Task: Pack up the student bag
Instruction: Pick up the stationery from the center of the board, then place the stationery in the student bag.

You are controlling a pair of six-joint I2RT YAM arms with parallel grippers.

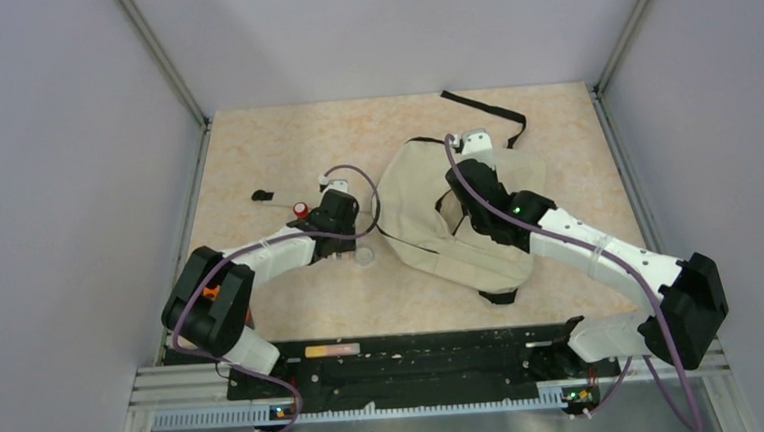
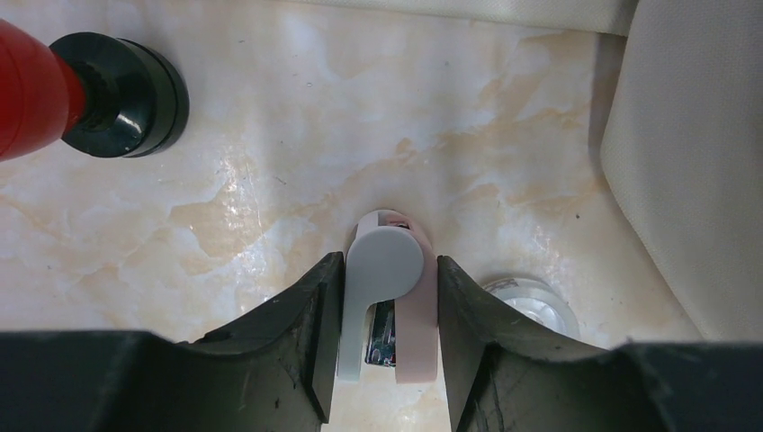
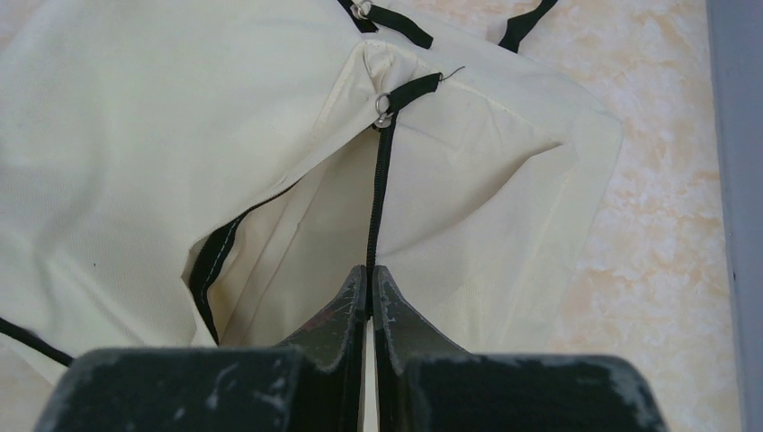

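**Pinched the bag, reached for a small item**

Found the bag [image 1: 418, 209] lying flat on the surface [image 1: 274, 152], in the middle and right of centre in the top view, its cream cloth crumpled beneath the right arm. Traced a black strap [image 1: 482, 107] trailing from it toward the upper right of that frame.

Saw the right gripper [image 3: 371, 281] at the bottom centre of the right wrist view, fingers pressed together and clamped on the bag along its black zipper [image 3: 381, 180]. Followed that zipper up the frame to a small metal ring [image 3: 384, 106] with a black tab [image 3: 416, 90] running off to the right. Noted a gap in the cloth [image 3: 211, 261] to the left of the gripper, edged in black, with pale fabric showing inside.

Saw the left gripper [image 2: 389, 270] at the bottom centre of the left wrist view, part open around a small grey-and-pink item [image 2: 387, 256] with a bit of metal showing between its two halves. Spotted a clear tape roll [image 2: 531, 301] just beside the finger on the right of the frame, partly hidden by it. Picked out a red item [image 2: 31, 90] with a round black end [image 2: 126, 94] in the upper left, well apart from the gripper. Made out the cream cloth of the bag filling the right edge and running along the top of the same view.

Noticed a small black item [image 1: 262, 195] on the surface in the top view, left of centre, near the red item.
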